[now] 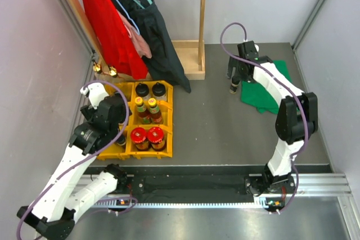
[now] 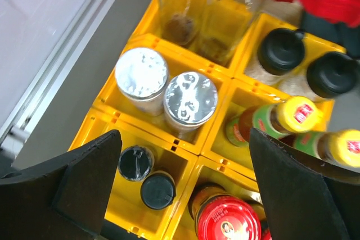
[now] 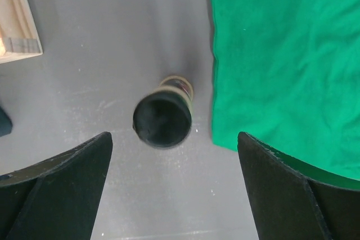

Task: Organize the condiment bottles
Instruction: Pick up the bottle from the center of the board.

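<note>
Top view: the tray [image 1: 149,153] at the table's [image 1: 225,133] left edge holds two black jars [image 1: 159,89], two yellow-capped bottles [image 1: 152,104] and two red jars [image 1: 156,135].
Left wrist: my left gripper [image 2: 183,158], released, hangs over two silver canisters [image 2: 142,74] and two small black-capped bottles [image 2: 157,190].
Right wrist: my right gripper [image 3: 174,144], released, straddles one bottle [image 3: 162,121], untouched, beside the cloth [image 3: 281,54].

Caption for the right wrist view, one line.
Right gripper, jaws open, hovers over a black-capped bottle standing beside the green cloth on the grey table.
</note>
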Controlling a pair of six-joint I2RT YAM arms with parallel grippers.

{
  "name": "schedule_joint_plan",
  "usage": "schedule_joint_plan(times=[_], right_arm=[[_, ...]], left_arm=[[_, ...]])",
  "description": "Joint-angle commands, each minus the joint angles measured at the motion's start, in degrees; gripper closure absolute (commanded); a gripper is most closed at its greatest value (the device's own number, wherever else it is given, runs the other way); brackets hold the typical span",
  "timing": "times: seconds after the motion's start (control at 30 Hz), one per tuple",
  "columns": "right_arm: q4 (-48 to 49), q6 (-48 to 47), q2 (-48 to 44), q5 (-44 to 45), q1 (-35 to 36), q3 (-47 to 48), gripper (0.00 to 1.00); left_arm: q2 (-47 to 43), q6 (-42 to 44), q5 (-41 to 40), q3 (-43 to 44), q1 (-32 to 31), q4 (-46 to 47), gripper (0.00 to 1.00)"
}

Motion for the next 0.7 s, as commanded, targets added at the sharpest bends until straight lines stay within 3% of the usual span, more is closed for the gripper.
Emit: schedule_joint_plan(times=[0.0, 0.47, 0.67], right_arm=[[-0.3, -1.2, 3.1, 1.3, 1.0, 5.5, 0.10], [-2.6, -1.4, 9.9, 1.7, 1.6, 9.6, 0.39], [-3.3, -0.7, 9.9, 2.7, 1.7, 9.6, 0.71]], left_arm=[[-2.5, 9.6, 4.9, 3.1, 0.2, 6.3, 0.01], [1.6, 14.1, 6.6, 4.3, 0.3, 8.5, 0.01], [1.4, 14.7, 6.3, 4.5, 0.3, 9.5, 0.01]])
